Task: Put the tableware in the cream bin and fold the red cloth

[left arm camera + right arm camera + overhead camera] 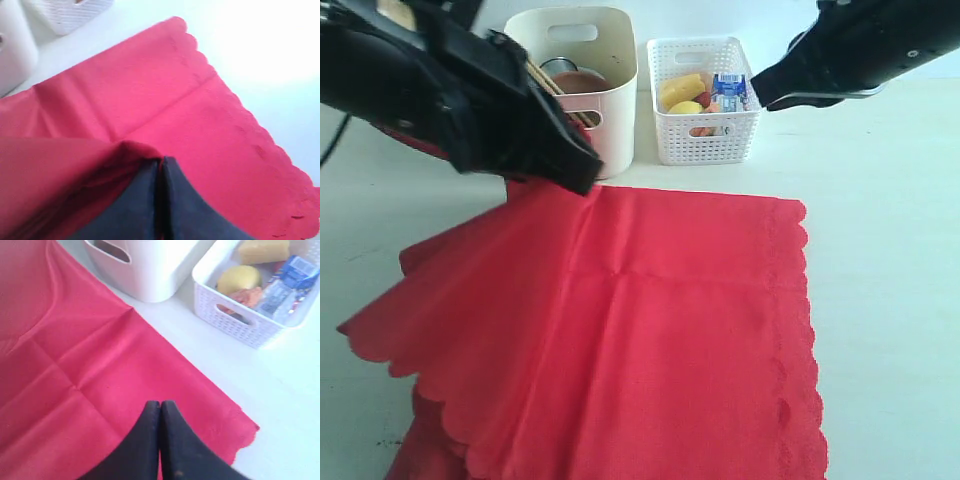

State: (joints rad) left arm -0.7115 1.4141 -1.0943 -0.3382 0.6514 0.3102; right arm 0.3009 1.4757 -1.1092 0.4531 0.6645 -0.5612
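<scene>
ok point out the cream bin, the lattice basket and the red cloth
cream bin [618,125]: exterior view, front wall
lattice basket [682,146]: exterior view, front wall
red cloth [690,330]: exterior view, flat middle

Red cloth [690,330] partly off-frame below; cream bin [616,105] partly behind left arm [440,90].

Robot test bench, bare white table [890,300]

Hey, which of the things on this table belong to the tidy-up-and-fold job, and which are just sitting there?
Part of the job:
red cloth
cream bin
chopsticks and brown plate, already in the bin

Just lying about:
white lattice basket
milk carton in it
food pieces in it
</scene>
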